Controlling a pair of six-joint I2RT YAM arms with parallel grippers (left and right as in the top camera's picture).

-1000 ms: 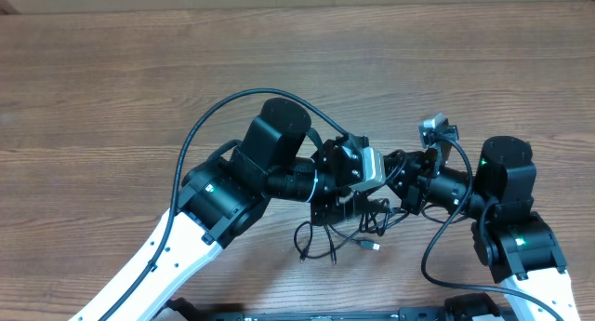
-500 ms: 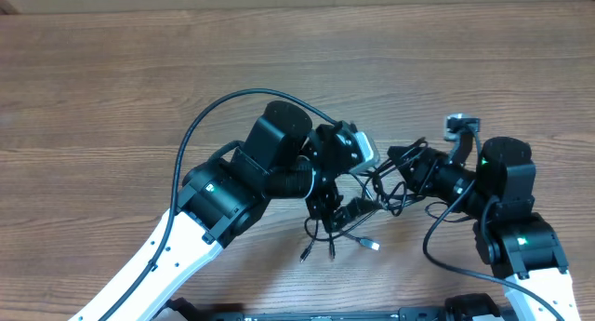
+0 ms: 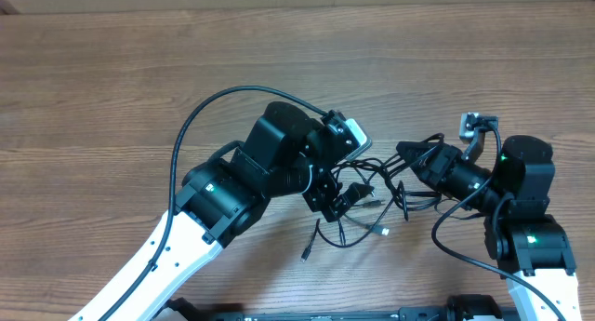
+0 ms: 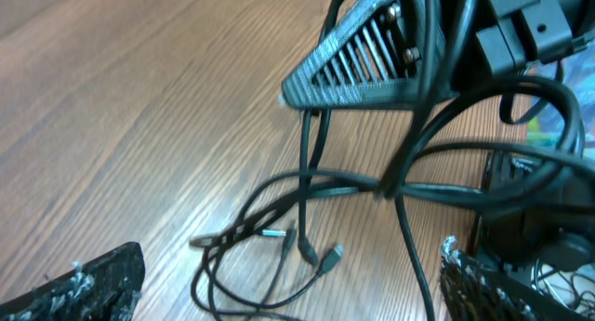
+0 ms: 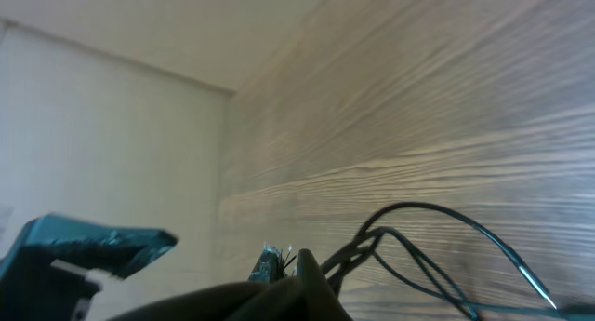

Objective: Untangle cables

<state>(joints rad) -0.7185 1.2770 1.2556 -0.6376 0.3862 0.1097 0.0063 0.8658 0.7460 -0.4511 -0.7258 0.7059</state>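
As seen from overhead, found the cables (image 3: 358,230) in a loose black tangle held above the wooden counter (image 3: 112,79), between the two arms near the front edge. Found the left claw (image 3: 333,198) spread wide, gripping nothing, over the left side of the tangle; contact with strands not discernible. Confirmed in left wrist view: both fingers (image 4: 88,284) well apart, loops hanging above the counter between. Found the right claw (image 3: 406,163) closed on several strands, held clear of the counter and running down into the tangle. Confirmed in right wrist view: strands emerging from pinched fingertips. Noted small plug connectors (image 4: 330,256) at loose ends, dangling above the counter.
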